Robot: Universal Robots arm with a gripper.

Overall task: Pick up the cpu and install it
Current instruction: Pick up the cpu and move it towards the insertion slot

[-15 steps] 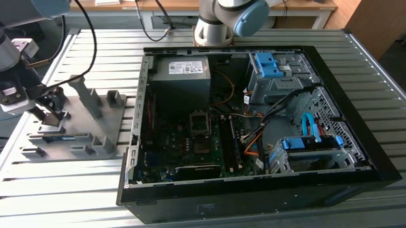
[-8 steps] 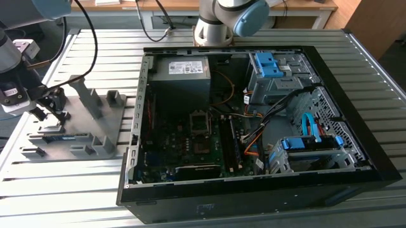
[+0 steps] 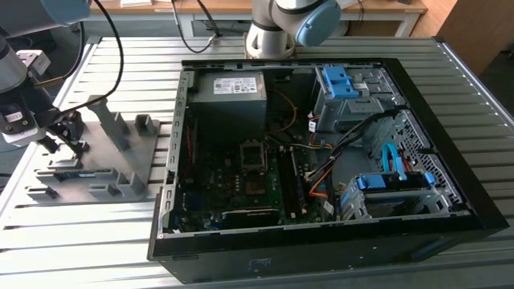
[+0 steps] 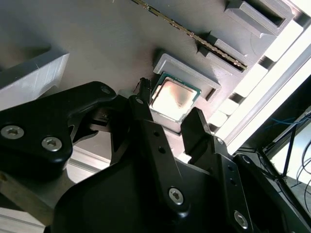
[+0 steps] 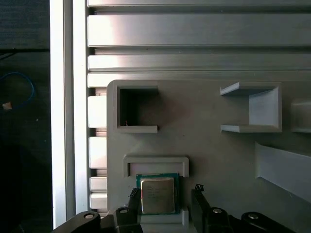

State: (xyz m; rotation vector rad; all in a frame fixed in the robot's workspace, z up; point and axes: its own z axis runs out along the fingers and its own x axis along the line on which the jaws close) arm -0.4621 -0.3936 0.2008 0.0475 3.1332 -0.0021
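The gripper point(image 4: 169, 106) hangs low over the grey fixture plate point(image 5: 209, 155). Its jaws are spread, with one black finger point(image 5: 133, 198) on each side of the cpu point(image 5: 157, 195). The cpu lies flat, silver top up, in a shallow framed seat on the plate (whether a finger brushes its edge I cannot tell, but nothing is pinched). Just beyond it on the plate stand open-sided pockets point(image 5: 137, 109), and a long thin memory stick point(image 4: 194, 35) sits on edge.

The plate rests on a slatted aluminium table point(image 3: 144, 72), toward the exterior view's left. Well apart, toward the exterior view's right, an open computer case point(image 3: 459, 165) lies on its side. Its motherboard point(image 3: 233, 180) faces up, with the bare socket point(image 3: 255, 155) near the middle and the grey power-supply box point(image 3: 233, 90) beyond.
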